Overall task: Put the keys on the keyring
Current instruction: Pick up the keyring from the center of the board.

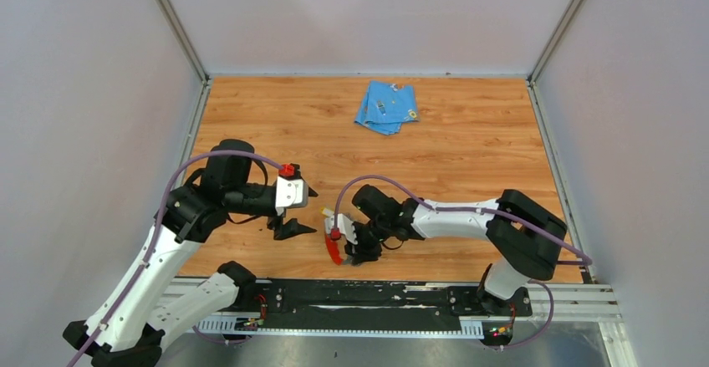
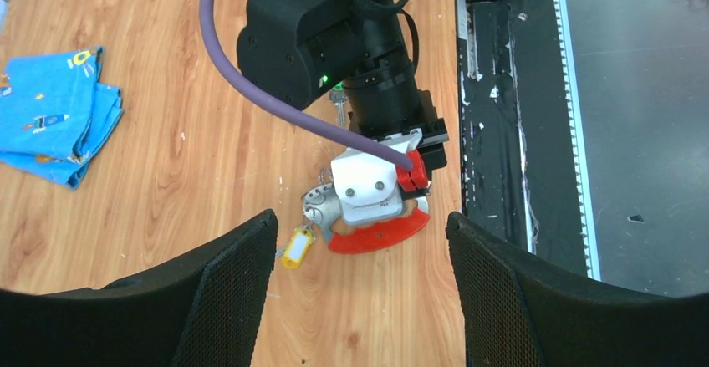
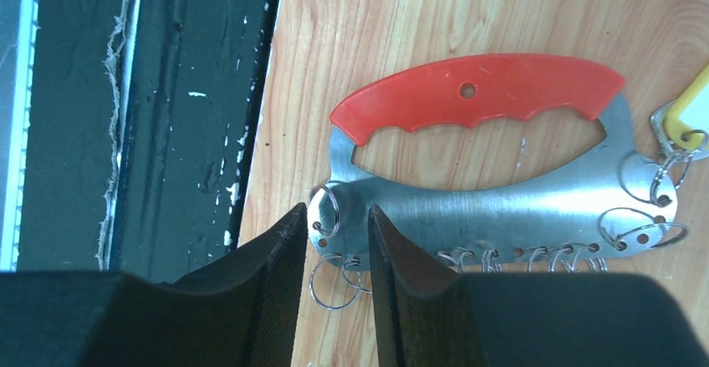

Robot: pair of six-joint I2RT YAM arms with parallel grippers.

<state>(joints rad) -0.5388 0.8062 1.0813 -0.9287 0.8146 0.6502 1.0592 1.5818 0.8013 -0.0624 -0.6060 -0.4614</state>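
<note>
Currently both arms are bent inward over the near-centre of the table (image 1: 468, 150), the left gripper high and the right one low. The left arm elbows out at the lower left of the top view with its wrist turned right. The left gripper (image 2: 361, 221) has its fingers spread wide and holds nothing; the right gripper and the keyring show between them in the left wrist view. The right arm reaches left from the lower right, wrist pitched down. The right gripper (image 3: 334, 213) sits over the left end of the keyring (image 3: 502, 204), fingers a little apart with the end split ring in the gap. Can't tell if they touch the plate. The keyring's red strip is toward the top of the right wrist view, with small split rings along its lower edge. The yellow-tagged key (image 3: 691, 120) is at the plate's right end, its ring overlapping one of the plate's rings; can't tell if linked. The plate's left end is just beside the table's edge and the black base rail (image 3: 125, 116), so it's tight there. Open wood fills the upper part of the top view, with the folded blue cloth (image 1: 386, 106) well apart at upper centre.
</note>
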